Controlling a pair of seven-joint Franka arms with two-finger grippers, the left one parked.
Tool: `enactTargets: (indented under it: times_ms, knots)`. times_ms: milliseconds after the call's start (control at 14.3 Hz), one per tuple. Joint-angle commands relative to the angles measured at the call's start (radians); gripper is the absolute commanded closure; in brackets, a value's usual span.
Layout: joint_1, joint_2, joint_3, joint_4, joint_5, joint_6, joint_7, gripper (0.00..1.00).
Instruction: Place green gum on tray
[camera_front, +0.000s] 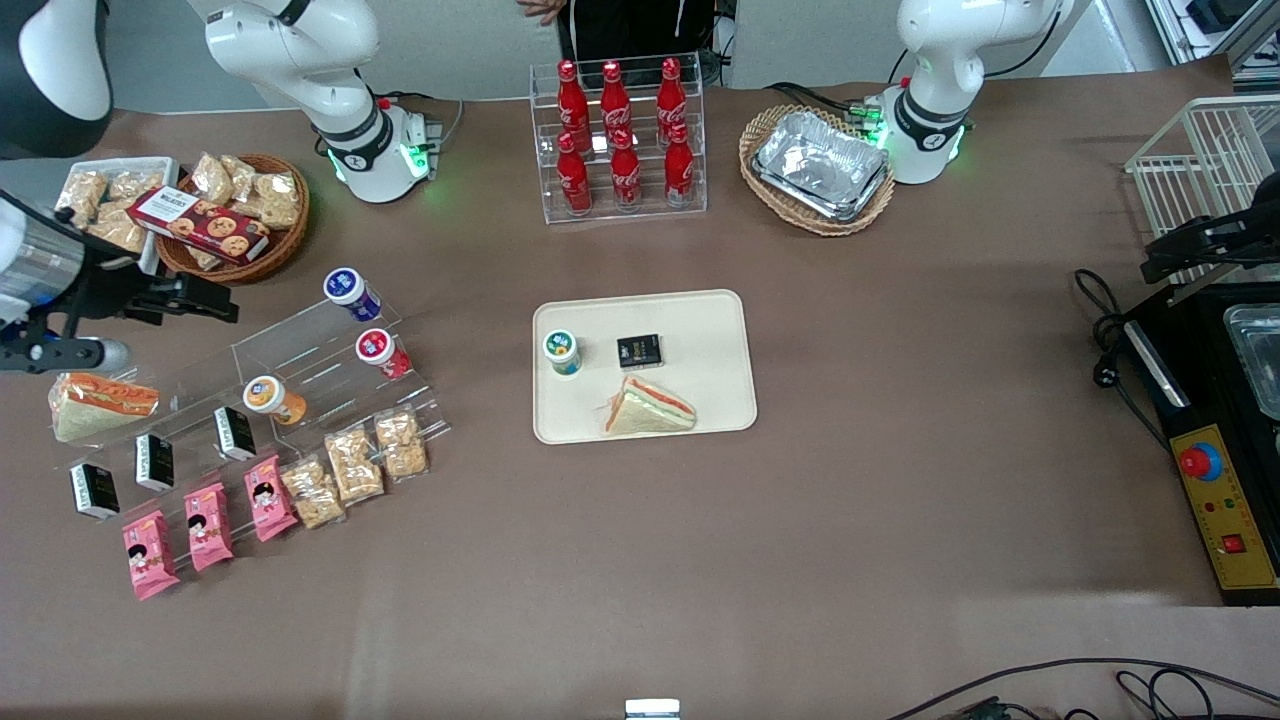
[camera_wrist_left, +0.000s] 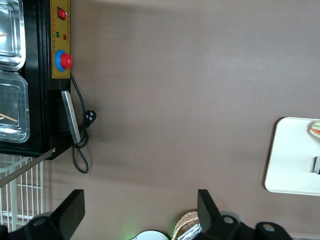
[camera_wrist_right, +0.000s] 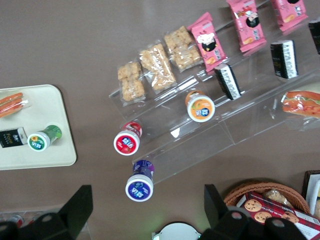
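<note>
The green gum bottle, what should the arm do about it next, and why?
Probably nothing more than stay back: the green gum already stands on the tray beside a black packet, and the gripper, open and empty, hangs above the clear display steps.

The gripper (camera_front: 215, 303), fingers spread, hangs over the clear display steps (camera_front: 300, 380) at the working arm's end, well apart from the tray (camera_front: 700, 330). Bare table lies between them. On the tray, the green gum (camera_front: 562, 351), a black box (camera_front: 639, 350) and a sandwich (camera_front: 648, 410) crowd together.
</note>
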Motion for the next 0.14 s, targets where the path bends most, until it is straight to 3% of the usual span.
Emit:
enactTargets:
  times_ms: [0, 70]
  knots:
    - [-0.009, 0.020, -0.028, 0.067, -0.012, -0.064, -0.006, 0.01]
    - [-0.007, 0.015, -0.028, 0.068, -0.012, -0.065, -0.006, 0.01]
